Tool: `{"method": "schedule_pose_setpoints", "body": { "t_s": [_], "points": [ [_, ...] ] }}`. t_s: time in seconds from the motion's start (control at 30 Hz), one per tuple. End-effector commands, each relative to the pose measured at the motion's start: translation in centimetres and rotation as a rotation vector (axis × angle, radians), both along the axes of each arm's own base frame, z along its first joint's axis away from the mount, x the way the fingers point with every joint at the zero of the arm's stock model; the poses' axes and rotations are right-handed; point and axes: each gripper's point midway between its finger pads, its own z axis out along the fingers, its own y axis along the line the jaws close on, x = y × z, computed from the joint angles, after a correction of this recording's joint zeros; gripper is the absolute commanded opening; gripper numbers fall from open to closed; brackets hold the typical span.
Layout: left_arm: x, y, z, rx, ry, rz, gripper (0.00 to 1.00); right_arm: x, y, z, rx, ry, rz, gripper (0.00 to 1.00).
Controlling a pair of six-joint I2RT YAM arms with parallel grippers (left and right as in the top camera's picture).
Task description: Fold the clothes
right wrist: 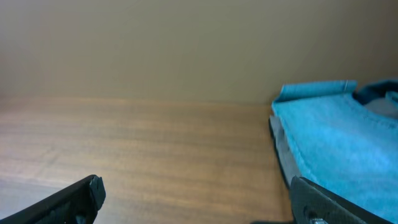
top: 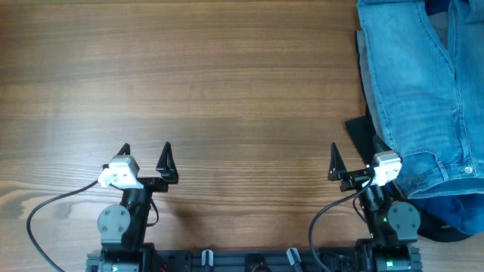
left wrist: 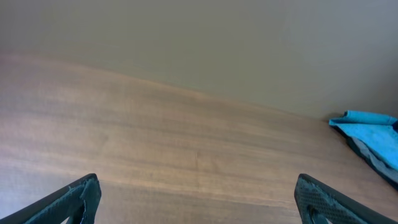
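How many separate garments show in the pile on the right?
4: light blue jeans on top; a grey garment peeking out under their edge nearest the bare table; a dark blue cloth and a black one beneath them at the robot's end. Others may be hidden.

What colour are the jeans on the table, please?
The jeans are faded light blue; the overhead view shows it best.

Jeans [top: 412, 83], one pair, one grey garment [top: 362, 68], two dark cloths [top: 448, 215], one left tool [top: 144, 149], one right tool [top: 354, 155]
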Motion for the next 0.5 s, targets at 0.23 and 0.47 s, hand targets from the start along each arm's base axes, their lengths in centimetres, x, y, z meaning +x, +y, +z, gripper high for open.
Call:
{"method": "schedule_pose_setpoints", "body": {
  "t_s": [0.23,0.47],
  "points": [
    [1.6,-0.1,0.6,-0.043,0.277,0.010,1.00,1.2,-0.7,1.7,0.033,0.222,-0.049,1.00],
    [4.0,-0.8,1.0,-0.043,0.537,-0.017,1.00,3.5,-0.6,0.9,0.036,0.523,-0.061,1.00]
  ]
}}
